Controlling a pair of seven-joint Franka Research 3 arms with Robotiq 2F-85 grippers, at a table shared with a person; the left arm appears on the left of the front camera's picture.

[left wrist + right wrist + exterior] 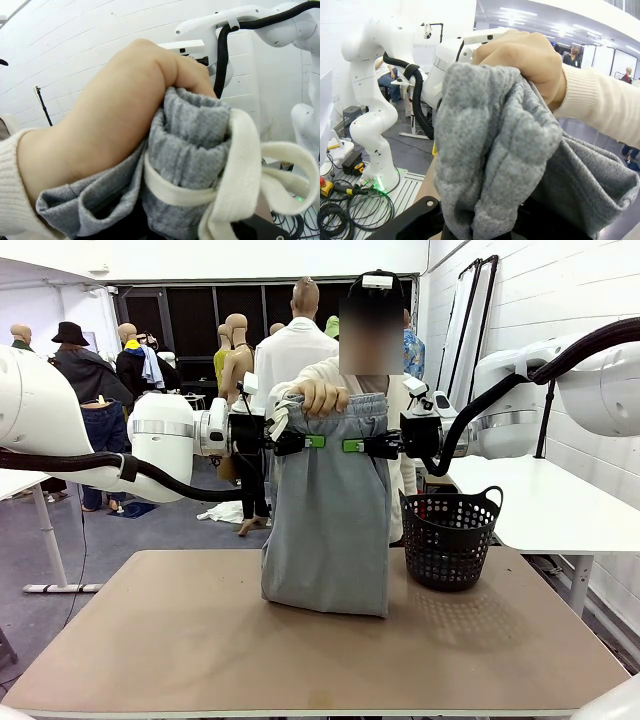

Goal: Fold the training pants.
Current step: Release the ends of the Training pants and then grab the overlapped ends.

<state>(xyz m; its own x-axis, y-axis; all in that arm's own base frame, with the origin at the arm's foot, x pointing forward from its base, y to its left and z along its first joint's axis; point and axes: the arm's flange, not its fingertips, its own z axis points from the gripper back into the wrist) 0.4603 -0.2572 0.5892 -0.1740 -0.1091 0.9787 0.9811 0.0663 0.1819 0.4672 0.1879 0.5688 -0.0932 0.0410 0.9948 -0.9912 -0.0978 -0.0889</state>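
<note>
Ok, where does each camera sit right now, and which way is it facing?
Front: fixed between the arms, facing across the table at the person's hand atop the training pants; left gripper and right gripper pinch them.
Left wrist: on that wrist, facing pants, drawstring and hand; right arm beyond.
Right wrist: facing the same cloth and hand; left arm beyond.
Shared: both wrist views see pants and hand.

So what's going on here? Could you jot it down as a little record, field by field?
pants: grey pants, hanging upright over the table, lower end resting on it
left tool: left tool shut on the pants just below the waistband
right tool: right tool shut on the pants at the same height, close beside the left one
hand: person's hand gripping the waistband from above
basket: dark basket on the table, to the right of the pants
table: brown table
</note>
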